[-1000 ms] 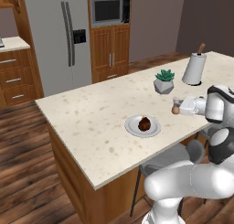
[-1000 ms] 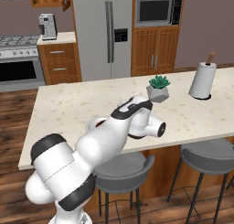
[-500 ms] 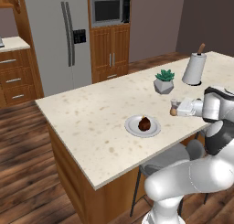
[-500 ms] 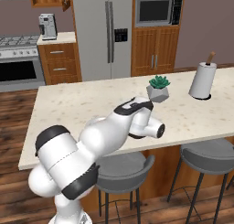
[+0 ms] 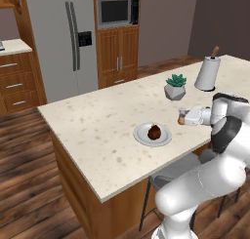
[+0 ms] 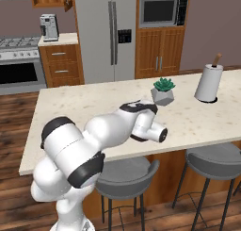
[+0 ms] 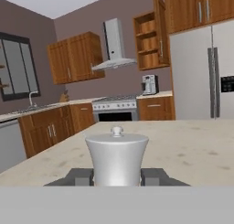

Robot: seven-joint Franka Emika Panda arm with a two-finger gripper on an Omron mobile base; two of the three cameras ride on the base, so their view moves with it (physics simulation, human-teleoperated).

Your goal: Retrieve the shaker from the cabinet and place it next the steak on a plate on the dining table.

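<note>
Colours we see on the island

Our dining table (image 5: 97, 130) is beige-speckled; plate (image 5: 141, 135) pale grey, steak (image 5: 155, 131) dark brown, plant (image 5: 176, 80) green.

Mauve-grey walls (image 5: 215, 13), dark wood plank floor (image 5: 24, 184). Steel fridge (image 6: 106, 32) at 12 o'clock in right base view, microwave (image 6: 160, 9) in tall wooden unit at 1 o'clock. Stove (image 6: 19, 72) at 9 o'clock, coffee machine (image 6: 48, 27) on small counter beside it. Two grey bar stools (image 6: 214, 157) at 5 o'clock. Hand view: range hood (image 7: 114, 47) at 12 o'clock, dark window (image 7: 18, 65) at 9 o'clock, open wall cabinet (image 7: 148, 40) at 1 o'clock.
</note>
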